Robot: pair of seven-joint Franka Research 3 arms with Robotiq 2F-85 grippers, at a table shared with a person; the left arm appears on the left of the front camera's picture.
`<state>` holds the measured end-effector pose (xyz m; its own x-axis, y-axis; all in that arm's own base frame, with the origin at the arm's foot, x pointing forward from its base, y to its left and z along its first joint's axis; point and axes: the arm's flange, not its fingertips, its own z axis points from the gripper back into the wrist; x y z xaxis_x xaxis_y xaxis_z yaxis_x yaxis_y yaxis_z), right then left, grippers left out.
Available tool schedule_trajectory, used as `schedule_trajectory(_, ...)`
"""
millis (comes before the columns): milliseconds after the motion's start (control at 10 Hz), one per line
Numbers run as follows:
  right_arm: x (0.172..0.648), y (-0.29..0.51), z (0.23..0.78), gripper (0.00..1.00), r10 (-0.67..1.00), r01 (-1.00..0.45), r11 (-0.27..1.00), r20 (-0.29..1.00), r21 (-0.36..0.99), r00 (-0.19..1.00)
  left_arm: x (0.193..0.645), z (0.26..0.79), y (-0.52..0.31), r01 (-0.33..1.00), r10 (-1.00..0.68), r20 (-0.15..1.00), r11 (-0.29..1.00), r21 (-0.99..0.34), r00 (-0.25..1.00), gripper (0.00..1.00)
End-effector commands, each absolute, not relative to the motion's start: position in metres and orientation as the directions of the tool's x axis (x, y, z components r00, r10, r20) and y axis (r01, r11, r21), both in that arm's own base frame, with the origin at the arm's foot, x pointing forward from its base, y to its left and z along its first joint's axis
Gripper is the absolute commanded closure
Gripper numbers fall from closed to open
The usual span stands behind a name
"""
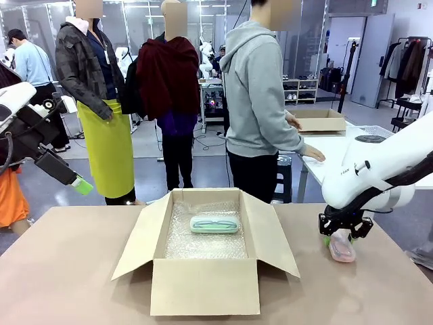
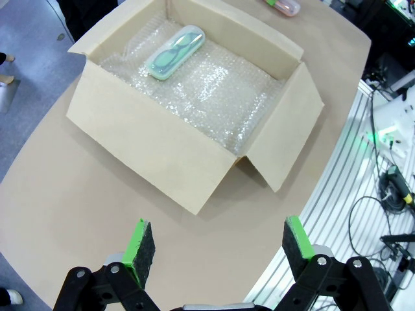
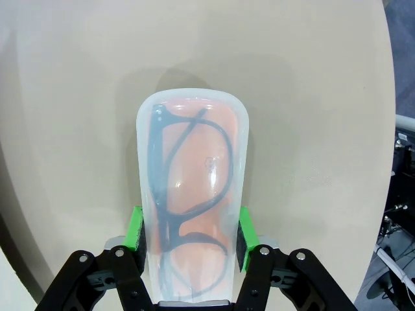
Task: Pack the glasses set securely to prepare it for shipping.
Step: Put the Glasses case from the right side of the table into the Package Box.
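Brightly and evenly lit from above, with only soft, pale shadows on the tabletop (image 1: 67, 271) beside the cardboard box (image 1: 203, 298) and around the pink case (image 3: 191, 194). Small glints on the bubble wrap (image 2: 220, 97) and on the case lid. Sharp in the middle, curved toward the edges in both wrist views.

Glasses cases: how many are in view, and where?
2. The mint-green case lies on the bubble wrap inside the open box; the pink case sits on the table to the box's right, clamped by the right gripper.
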<state>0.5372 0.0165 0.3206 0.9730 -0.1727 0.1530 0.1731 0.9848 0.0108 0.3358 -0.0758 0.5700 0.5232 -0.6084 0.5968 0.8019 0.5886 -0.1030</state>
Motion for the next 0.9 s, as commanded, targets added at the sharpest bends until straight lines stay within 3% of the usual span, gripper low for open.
schedule_trajectory(0,0.538,0.016,0.347,0.66,-0.175,0.177,0.984,0.157,0.005,0.972,0.335,0.571,-0.073,0.818,-0.611,0.61,0.565,-0.111,0.505,0.0)
schedule_trajectory(200,0.53,0.024,0.41,0.66,-0.053,0.05,0.998,0.153,0.029,0.987,0.335,0.571,-0.073,0.818,-0.611,0.61,0.565,-0.111,0.505,0.0)
schedule_trajectory(400,0.515,0.046,0.455,0.66,0.29,-0.295,0.955,0.146,0.014,0.946,0.335,0.571,-0.073,0.818,-0.611,0.61,0.565,-0.111,0.505,0.0)
schedule_trajectory(600,0.507,0.071,0.493,0.66,0.541,-0.554,0.831,0.162,0.052,0.826,0.335,0.571,-0.073,0.818,-0.611,0.61,0.565,-0.111,0.505,0.0)
schedule_trajectory(800,0.504,0.109,0.517,0.66,0.698,-0.711,0.703,0.165,0.028,0.697,0.335,0.571,-0.073,0.818,-0.611,0.61,0.565,-0.111,0.505,0.0)
